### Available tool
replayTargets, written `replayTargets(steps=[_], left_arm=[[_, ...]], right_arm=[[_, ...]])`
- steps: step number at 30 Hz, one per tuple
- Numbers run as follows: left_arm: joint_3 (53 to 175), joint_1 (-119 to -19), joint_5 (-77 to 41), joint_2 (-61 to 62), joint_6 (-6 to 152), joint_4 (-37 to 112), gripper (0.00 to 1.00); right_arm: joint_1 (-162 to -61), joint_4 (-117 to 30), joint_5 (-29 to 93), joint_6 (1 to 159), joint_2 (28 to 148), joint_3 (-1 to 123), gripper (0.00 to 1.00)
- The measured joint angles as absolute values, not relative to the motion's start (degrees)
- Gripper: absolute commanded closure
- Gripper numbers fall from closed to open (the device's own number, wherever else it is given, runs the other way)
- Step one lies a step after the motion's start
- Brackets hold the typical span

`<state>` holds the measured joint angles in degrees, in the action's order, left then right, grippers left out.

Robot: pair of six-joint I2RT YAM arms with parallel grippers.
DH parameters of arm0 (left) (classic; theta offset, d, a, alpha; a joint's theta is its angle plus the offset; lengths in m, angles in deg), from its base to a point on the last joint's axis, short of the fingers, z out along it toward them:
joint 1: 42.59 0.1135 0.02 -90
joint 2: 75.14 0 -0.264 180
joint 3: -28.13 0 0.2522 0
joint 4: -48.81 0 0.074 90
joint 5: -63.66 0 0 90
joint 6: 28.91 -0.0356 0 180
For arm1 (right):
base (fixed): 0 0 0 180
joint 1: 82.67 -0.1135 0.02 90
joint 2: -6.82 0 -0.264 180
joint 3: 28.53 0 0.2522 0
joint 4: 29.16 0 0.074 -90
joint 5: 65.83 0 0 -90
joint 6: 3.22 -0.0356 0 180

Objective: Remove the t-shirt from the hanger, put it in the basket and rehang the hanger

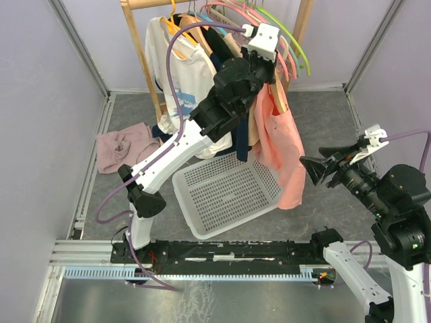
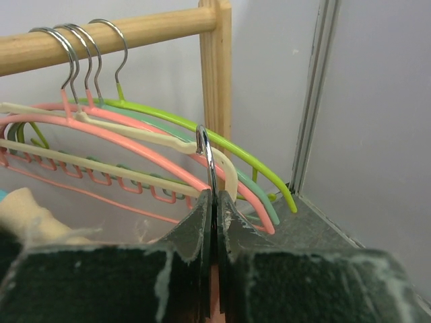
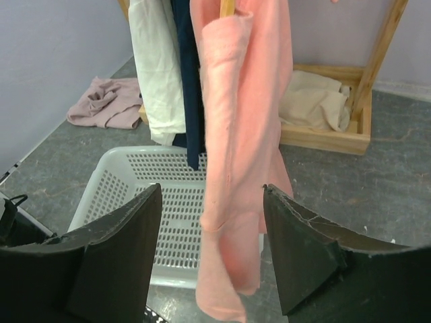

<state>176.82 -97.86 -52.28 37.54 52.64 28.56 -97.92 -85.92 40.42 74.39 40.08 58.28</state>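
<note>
Pink cloth hangs down in the middle: this is the t-shirt (image 1: 279,145). It hangs long and loose under the left arm, in front of the wooden rack. Its bottom end is just by the right corner of the white basket (image 1: 185,202).

High up by the rack, the left pincer (image 2: 214,202) is squeezed tight. It holds the thin metal hook (image 2: 204,151) of a hanger. The hook pokes up from between the two black fingers (image 2: 192,225). In the left wrist view the hook sits lower than the wooden rail (image 2: 121,37).

More hangers hang on that rail. One is green (image 2: 222,145), one is pink (image 2: 101,134) and one is cream (image 2: 135,131).

Low on the right side, the right pincer (image 3: 211,192) is wide open and holds nothing. The t-shirt (image 3: 236,134) hangs right in front of it, in line with the gap. From above, its tips are just beside the shirt's edge. I cannot tell if they touch it.

A white shirt (image 1: 185,74) and a dark blue one (image 3: 185,81) hang on the rack to the left of the t-shirt. The basket sits on the grey counter (image 1: 323,121). A dusty pink cloth (image 1: 121,148) lies in a heap on the counter, well to the left. A beige cloth (image 3: 316,101) lies in the wooden tray at the foot of the rack.
</note>
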Motion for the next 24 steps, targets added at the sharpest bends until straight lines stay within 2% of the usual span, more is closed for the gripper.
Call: replayTargets(steps=[6,9,12,16,18,24], left_arm=[[178.8,-97.4,-53.4,39.0,52.6,29.3,0.97],[179.6,-97.0,-53.6,39.2,52.6,29.4,0.97],[180.1,-96.8,-53.8,39.2,52.6,29.5,0.97],[180.1,-96.7,-53.9,39.3,52.6,29.5,0.97],[180.1,-96.7,-54.1,39.3,52.6,29.5,0.97],[181.2,-96.3,-54.8,39.6,52.6,29.4,0.97]], right_arm=[[-97.9,-88.3,40.5,74.4,39.5,56.1,0.34],[-97.9,-89.3,40.2,74.3,39.0,53.9,0.38],[-97.9,-90.3,39.3,74.2,38.7,51.9,0.50],[-97.9,-90.8,38.1,74.1,38.7,49.9,0.85],[-97.9,-91.0,37.6,73.9,38.7,49.5,0.97],[-97.9,-91.0,34.0,72.5,38.4,48.7,0.99]])
